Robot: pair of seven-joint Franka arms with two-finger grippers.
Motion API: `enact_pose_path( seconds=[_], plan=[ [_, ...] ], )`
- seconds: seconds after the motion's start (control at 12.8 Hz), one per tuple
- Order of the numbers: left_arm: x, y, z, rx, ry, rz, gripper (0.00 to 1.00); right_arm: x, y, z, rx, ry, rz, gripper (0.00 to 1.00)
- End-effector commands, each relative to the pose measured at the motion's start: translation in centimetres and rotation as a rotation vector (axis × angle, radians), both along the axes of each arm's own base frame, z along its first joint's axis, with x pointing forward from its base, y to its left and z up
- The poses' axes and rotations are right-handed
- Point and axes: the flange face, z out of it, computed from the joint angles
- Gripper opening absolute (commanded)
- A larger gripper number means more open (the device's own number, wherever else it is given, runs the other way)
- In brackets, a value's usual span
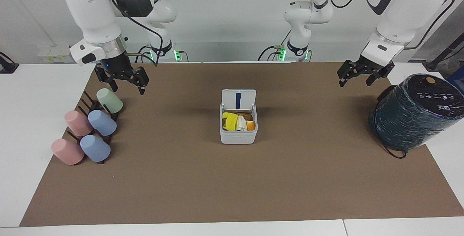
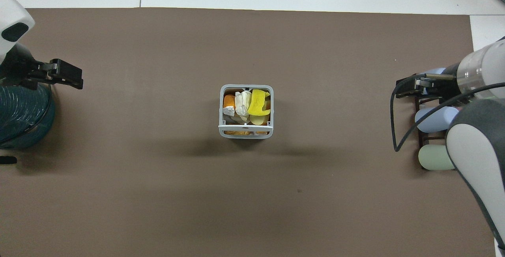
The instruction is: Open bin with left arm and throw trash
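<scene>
A brown mat point(image 1: 232, 178) is spread over the table, with a dark wrapped cylinder point(image 1: 417, 111) at the left arm's end and a rack of cups point(image 1: 90, 127) at the right arm's end. The bin point(image 1: 238, 136) is seen mid-mat, lid point(image 1: 238, 99) raised, the trash point(image 2: 246, 105) lying inside. The left gripper point(image 1: 357, 78) is held beside the cylinder, the right gripper point(image 1: 127, 85) over the cups; both sets of fingers are spread, nothing held.
</scene>
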Motion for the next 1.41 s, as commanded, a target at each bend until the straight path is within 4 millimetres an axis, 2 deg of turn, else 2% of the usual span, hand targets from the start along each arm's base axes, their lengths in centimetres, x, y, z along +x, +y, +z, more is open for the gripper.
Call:
enact_pose_path(
  seconds=[0.0, 0.55, 1.33],
  plan=[
    [-0.9, 0.3, 0.1, 0.022, -0.001, 0.004, 1.00, -0.8, -0.4, 0.8, 0.002, 0.050, 0.036, 1.00],
    [-0.9, 0.3, 0.1, 0.022, -0.001, 0.004, 1.00, -1.4, 0.7, 0.2, -0.001, 0.053, 0.045, 1.00],
    [-0.9, 0.3, 0.1, 0.022, -0.001, 0.004, 1.00, -1.8, 0.7, -0.1, -0.003, 0.060, 0.043, 1.00]
  ],
)
